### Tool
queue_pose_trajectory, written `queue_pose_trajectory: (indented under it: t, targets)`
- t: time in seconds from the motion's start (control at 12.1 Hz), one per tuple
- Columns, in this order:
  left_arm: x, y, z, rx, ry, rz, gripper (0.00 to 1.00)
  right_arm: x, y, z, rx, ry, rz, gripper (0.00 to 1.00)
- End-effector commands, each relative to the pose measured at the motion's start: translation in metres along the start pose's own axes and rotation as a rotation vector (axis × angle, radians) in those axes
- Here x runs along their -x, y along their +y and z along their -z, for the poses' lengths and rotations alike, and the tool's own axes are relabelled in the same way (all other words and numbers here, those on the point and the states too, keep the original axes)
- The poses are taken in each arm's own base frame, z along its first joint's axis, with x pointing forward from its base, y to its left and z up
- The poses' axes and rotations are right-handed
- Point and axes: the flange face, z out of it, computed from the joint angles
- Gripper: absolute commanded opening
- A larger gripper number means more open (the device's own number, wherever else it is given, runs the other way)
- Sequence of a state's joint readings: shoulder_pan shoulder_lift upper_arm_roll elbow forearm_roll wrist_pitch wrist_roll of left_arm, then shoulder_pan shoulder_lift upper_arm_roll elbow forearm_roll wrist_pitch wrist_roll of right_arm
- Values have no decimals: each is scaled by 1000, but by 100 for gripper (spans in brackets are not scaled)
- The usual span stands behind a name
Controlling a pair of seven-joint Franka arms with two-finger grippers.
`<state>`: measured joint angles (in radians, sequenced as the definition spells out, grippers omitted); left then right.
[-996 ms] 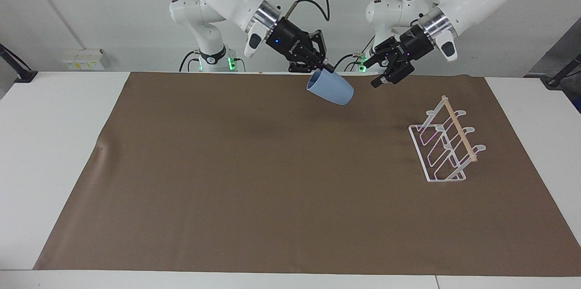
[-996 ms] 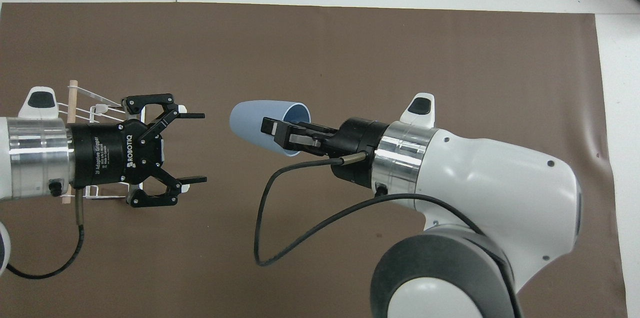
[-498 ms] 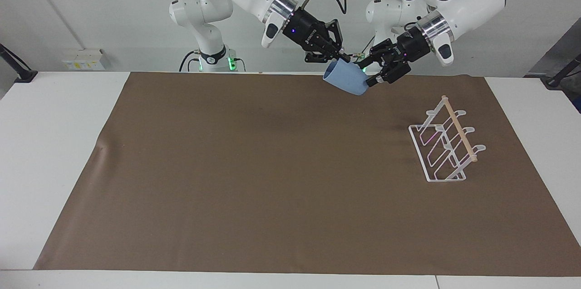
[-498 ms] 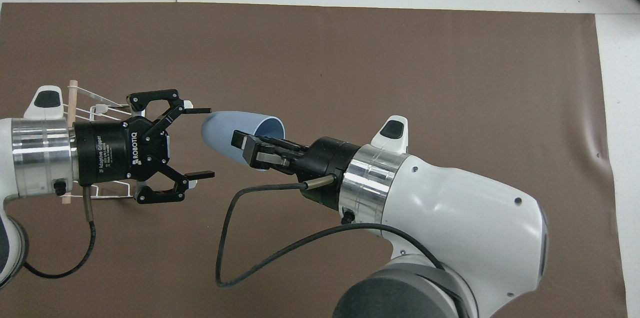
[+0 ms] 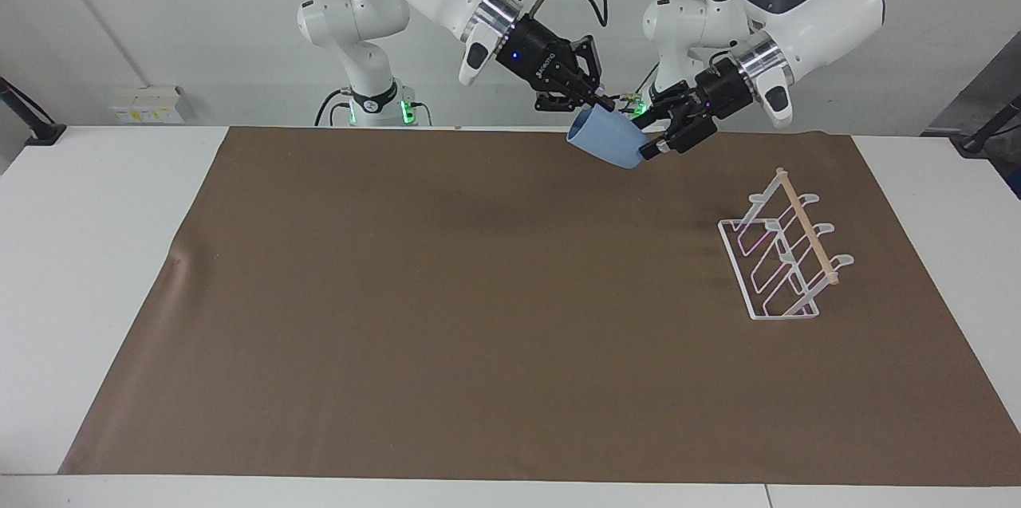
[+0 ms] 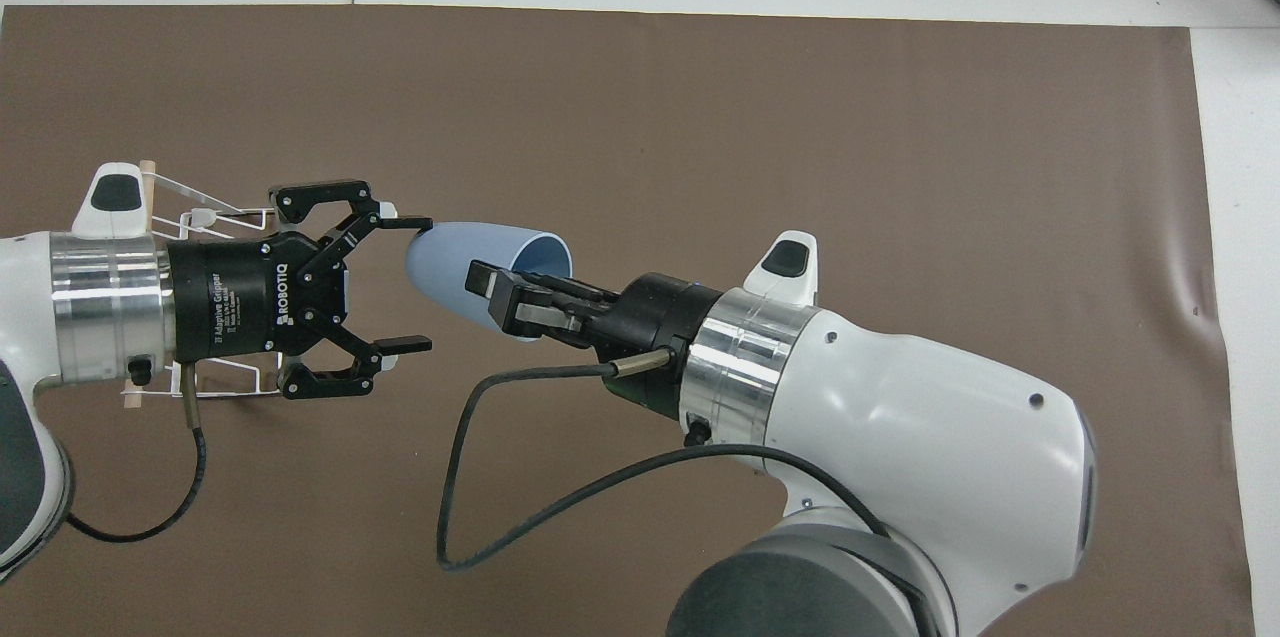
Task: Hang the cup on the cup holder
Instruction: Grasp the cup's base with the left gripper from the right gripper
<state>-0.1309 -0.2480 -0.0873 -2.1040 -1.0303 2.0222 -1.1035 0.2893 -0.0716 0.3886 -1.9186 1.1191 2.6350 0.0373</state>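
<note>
Between both end effectors, cup (image 5: 608, 140)

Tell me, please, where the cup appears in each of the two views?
Facing view: the cup is top centre, tilted, in the air between the right gripper and the open left gripper.
Overhead view: the cup is centre-left, lying sideways.
Shared landmark: the cup holder, on the mat at the left arm's end.

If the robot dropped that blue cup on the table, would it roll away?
Probably in a curve: the cup is round and tapered, wider at the rim. It looks like light, stiff plastic, since the right gripper holds it tilted by one wall. Its smooth sides may be slippery for the open left gripper at its base.
</note>
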Motion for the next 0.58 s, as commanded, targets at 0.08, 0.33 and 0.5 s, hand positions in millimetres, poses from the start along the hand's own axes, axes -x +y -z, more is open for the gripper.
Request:
queue_pose_trajectory:
  t: [0.08, 0.33, 0.5]
  targets:
    - [-3, 10, 2, 118, -37, 32, 100, 2, 1, 3, -12, 12, -23, 0]
    - [4, 8, -8, 121, -44, -5, 100, 3, 1, 3, -10, 11, -22, 0]
    - [2, 6, -11, 110, -44, -17, 100, 3, 1, 3, -9, 11, -22, 0]
